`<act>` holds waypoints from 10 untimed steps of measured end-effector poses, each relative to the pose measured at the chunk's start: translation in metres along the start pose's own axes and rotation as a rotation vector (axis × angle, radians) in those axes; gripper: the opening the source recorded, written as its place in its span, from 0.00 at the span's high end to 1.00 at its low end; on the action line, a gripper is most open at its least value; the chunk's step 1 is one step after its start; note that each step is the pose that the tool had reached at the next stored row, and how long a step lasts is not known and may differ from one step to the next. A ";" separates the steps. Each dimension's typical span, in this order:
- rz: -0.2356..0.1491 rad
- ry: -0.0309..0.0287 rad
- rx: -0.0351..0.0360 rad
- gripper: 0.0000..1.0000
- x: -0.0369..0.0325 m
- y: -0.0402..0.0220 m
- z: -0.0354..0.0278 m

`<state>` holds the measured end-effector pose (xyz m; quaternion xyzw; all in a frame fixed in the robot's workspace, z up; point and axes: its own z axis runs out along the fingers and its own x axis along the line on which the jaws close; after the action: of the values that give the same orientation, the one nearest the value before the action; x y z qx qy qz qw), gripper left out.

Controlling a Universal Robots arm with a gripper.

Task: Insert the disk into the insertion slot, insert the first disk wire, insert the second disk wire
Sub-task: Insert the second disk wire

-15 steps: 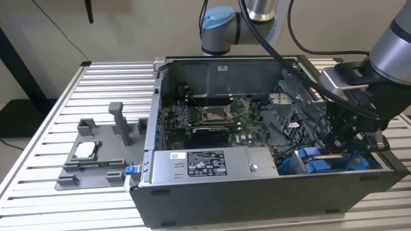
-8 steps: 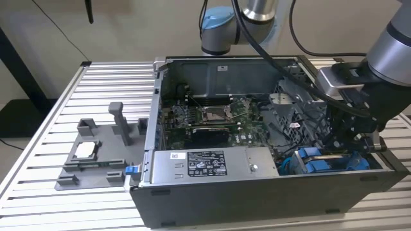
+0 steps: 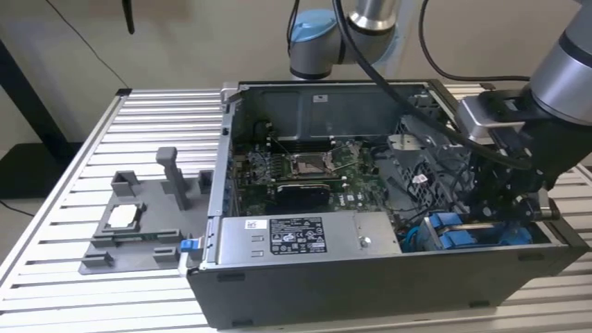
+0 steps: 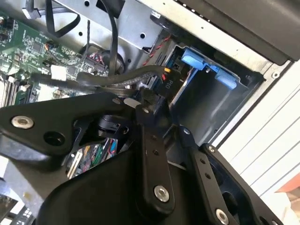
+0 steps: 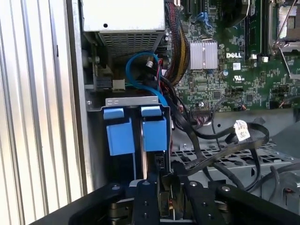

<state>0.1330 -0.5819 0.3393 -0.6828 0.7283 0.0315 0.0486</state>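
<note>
You have the gripper (image 3: 498,208) inside the PC case (image 3: 370,291), just above the insertion slot (image 4: 211,105) in the case's near corner on the exterior view's right; the disk (image 3: 453,232) sits in that slot. Beside the slot, toward the exterior view's left, lies the power-supply box (image 3: 296,236), with the motherboard (image 3: 306,173) behind it. The case stands on the table (image 3: 55,229), and a fixture (image 3: 129,236) rests on the table just beside it, on the exterior view's left
</note>
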 end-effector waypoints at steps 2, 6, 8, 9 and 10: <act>0.000 -0.0004 -0.0001 0.71 -0.0002 0.0000 -0.0016; 0.000 0.0002 -0.0002 0.71 -0.0008 -0.0002 -0.0065; 0.000 0.0000 -0.0002 0.71 -0.0017 -0.0003 -0.0145; 0.000 -0.0001 -0.0002 0.71 -0.0023 -0.0002 -0.0192; 0.000 0.0000 -0.0002 0.71 -0.0028 0.0001 -0.0236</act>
<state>0.1324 -0.5818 0.3631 -0.6828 0.7283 0.0316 0.0485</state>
